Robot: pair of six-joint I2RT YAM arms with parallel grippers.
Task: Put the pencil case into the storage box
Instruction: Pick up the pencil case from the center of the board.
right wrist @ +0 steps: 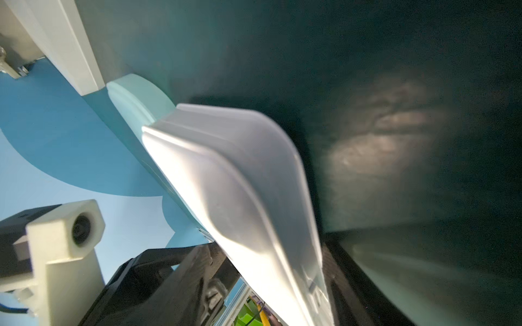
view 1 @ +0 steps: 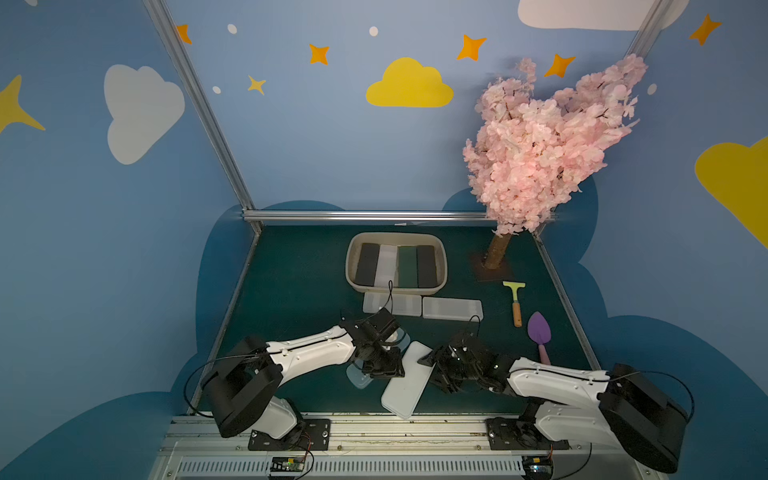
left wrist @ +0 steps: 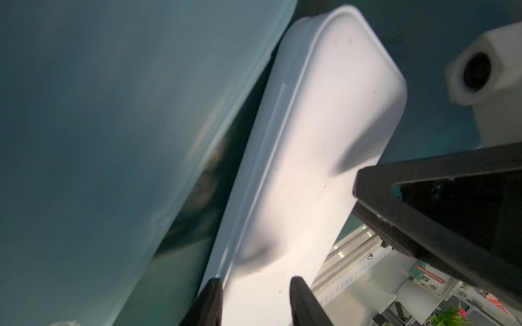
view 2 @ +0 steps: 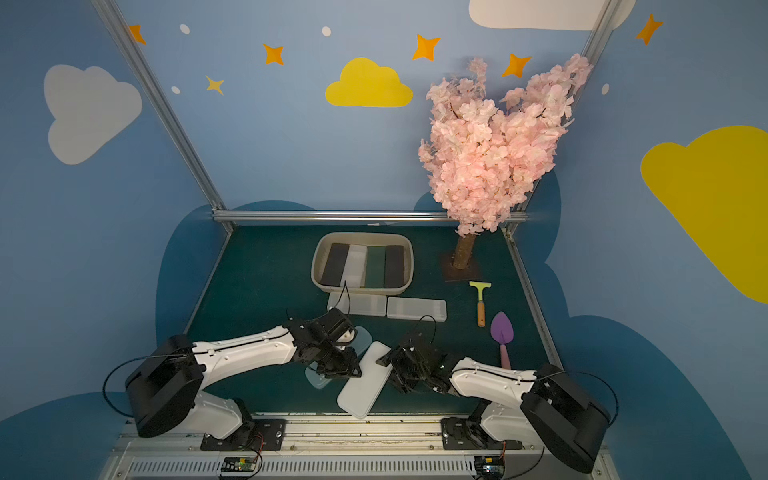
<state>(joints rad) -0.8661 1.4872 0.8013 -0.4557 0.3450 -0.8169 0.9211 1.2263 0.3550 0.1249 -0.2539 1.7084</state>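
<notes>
High top views over whole table; both wrist cameras close on pencil case

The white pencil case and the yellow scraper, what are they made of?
The white pencil case looks like smooth, semi-glossy plastic: light gleams on its moulded, rounded edges. The yellow scraper has a plastic-looking head; its brown matte handle is probably wood.

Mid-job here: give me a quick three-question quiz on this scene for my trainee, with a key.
1. How many pencil cases lie inside the storage box?
2. True or false: the purple trowel lies inside the storage box.
3. Which thing lies closest beside the white pencil case between the left hand and the right hand? A. yellow scraper B. light blue case C. pink tree

Key: 1. four; 2. false; 3. B
</notes>
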